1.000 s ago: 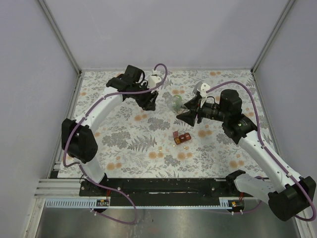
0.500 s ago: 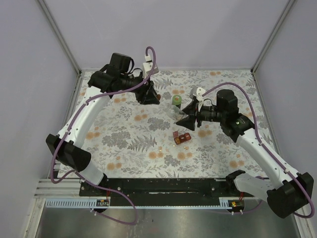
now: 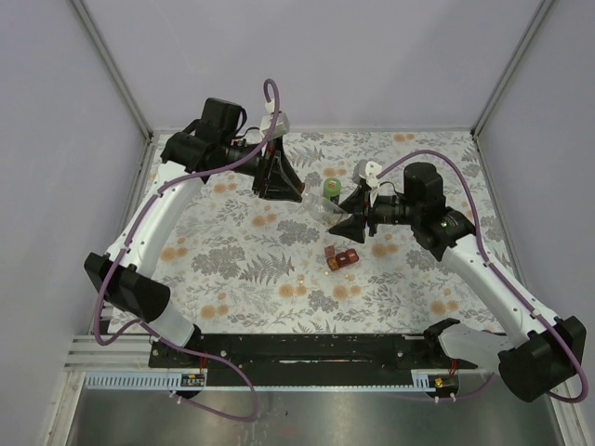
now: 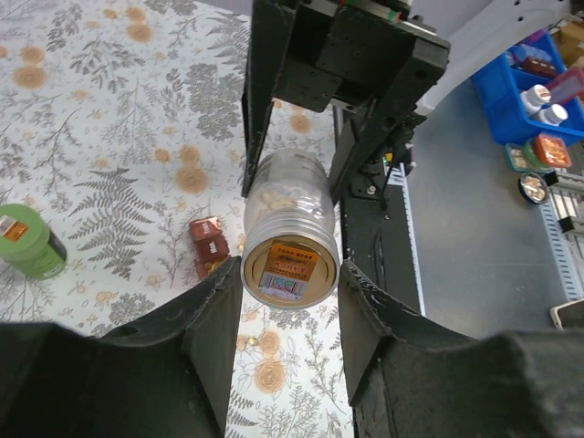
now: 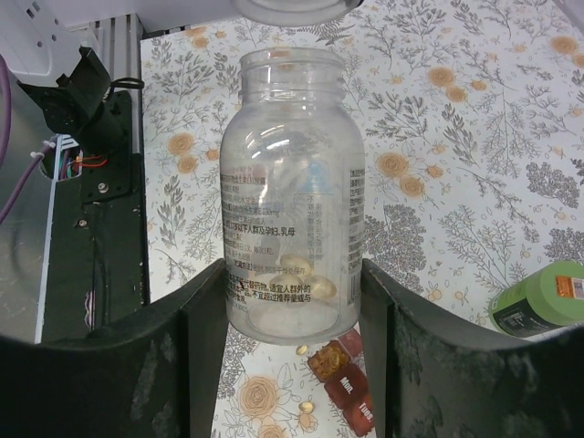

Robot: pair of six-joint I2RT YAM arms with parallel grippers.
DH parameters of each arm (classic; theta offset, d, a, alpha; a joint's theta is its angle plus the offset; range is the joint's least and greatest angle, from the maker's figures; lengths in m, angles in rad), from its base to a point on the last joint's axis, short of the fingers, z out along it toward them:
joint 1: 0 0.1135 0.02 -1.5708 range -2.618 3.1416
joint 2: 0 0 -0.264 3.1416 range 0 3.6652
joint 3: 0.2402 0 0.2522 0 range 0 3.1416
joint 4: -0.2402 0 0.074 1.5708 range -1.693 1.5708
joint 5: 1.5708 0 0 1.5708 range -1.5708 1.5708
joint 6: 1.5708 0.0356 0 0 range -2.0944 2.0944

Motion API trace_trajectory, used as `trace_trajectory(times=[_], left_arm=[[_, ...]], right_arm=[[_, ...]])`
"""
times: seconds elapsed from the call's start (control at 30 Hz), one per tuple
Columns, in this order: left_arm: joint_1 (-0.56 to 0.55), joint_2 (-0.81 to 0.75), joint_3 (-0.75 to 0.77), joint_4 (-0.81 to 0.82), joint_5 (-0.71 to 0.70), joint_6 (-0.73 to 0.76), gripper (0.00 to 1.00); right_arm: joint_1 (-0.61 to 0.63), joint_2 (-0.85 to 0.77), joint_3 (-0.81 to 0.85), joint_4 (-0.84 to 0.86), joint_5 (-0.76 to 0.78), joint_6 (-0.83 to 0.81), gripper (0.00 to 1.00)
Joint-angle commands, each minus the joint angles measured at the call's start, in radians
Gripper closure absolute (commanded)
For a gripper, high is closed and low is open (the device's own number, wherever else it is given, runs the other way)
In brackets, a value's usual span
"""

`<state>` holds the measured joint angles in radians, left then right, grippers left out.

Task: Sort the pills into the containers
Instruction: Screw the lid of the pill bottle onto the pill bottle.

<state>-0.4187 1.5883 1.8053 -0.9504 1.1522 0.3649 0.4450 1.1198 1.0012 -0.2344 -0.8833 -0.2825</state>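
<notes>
My right gripper [image 5: 292,285] is shut on a clear bottle [image 5: 292,182] and holds it off the cloth; a few pale pills [image 5: 298,271] lie in its bottom and its mouth is uncapped. Just beyond that mouth my left gripper [image 4: 290,285] is shut on the bottle's round cap [image 4: 290,265]. From above, the clear bottle [image 3: 325,212] spans the gap between the left gripper [image 3: 299,197] and the right gripper [image 3: 338,219]. Below lies the dark-red pill box [image 3: 342,259] [image 5: 351,388], one compartment open and full of pills. A green bottle [image 3: 331,189] [image 5: 538,301] stands behind. Loose pills [image 5: 307,407] dot the cloth.
The flowered cloth [image 3: 232,251] covers the table between grey side walls. The black base rail [image 3: 297,348] runs along the near edge. Past the table edge, a blue bin [image 4: 520,100] of small bottles shows in the left wrist view.
My left arm has swung its elbow outward and drawn its gripper back and up. The right gripper carried the clear bottle slightly nearer.
</notes>
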Motion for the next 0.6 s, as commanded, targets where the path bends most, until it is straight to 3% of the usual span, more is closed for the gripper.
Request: trace_trajectory(times=[0.0, 0.57], left_arm=[[0.004, -0.033, 0.025, 0.007, 0.121, -0.009, 1.0], [0.003, -0.037, -0.03, 0.009, 0.076, 0.035, 1.0]], right_arm=[[0.008, 0.005, 0.056, 0.024, -0.029, -0.014, 1.0], [0.029, 0.006, 0.076, 0.021, -0.028, -0.001, 1.0]])
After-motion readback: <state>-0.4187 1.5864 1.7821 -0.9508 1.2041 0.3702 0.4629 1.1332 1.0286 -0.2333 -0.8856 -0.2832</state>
